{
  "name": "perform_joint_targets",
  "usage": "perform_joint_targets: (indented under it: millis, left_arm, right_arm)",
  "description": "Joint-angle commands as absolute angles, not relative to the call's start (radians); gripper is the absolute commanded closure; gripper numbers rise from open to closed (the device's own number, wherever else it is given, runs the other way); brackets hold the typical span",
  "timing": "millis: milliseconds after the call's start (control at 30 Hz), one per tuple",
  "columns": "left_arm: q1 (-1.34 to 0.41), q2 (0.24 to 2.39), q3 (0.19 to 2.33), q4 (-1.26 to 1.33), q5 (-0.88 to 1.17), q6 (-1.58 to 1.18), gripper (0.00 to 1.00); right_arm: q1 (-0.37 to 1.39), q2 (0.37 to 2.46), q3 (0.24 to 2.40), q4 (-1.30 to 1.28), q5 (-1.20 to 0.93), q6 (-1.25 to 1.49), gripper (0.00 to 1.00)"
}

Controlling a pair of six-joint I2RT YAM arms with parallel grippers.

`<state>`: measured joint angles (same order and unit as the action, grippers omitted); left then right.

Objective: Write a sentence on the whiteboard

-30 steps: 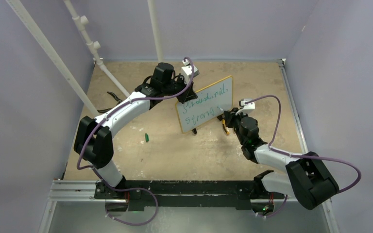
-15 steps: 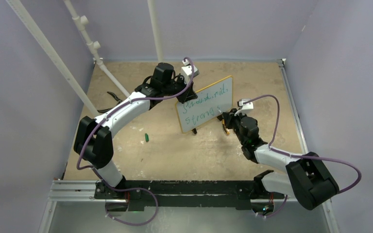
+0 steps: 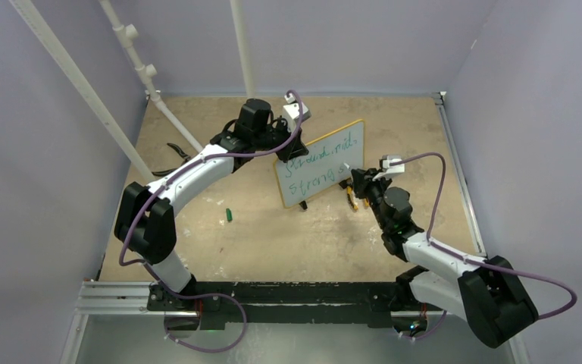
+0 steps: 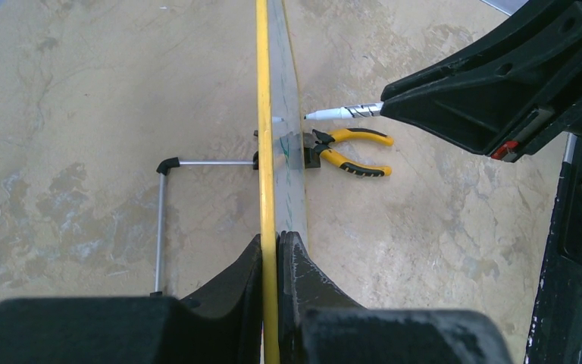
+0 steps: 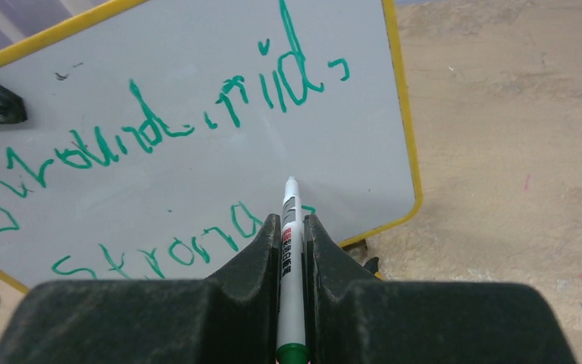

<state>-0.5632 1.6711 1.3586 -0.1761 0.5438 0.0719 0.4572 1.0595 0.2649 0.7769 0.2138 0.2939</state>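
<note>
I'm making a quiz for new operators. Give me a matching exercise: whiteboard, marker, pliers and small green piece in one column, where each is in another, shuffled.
1 whiteboard
2 marker
3 pliers
4 small green piece

A alone on the table, on the left arm's side
B edge clamped in the left end effector
C on the table beside the whiteboard's foot
D held in the right end effector, tip toward the whiteboard

Pairs: 1-B, 2-D, 3-C, 4-A
</note>
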Motion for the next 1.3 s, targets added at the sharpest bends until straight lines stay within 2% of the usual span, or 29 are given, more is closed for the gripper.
perform_joint_targets:
  millis: [0,1267]
  left_arm:
    - [-0.561,1.660,1.320,-0.216,0.535,0.122,1.00]
    - [-0.561,1.657,1.319,-0.210,0.543,0.117,1.00]
  right_arm:
    - [0.457,1.083,0.278,0.793,0.277,0.289,1.00]
    - [0.457,1.112,0.286,0.797,0.289,0.316,1.00]
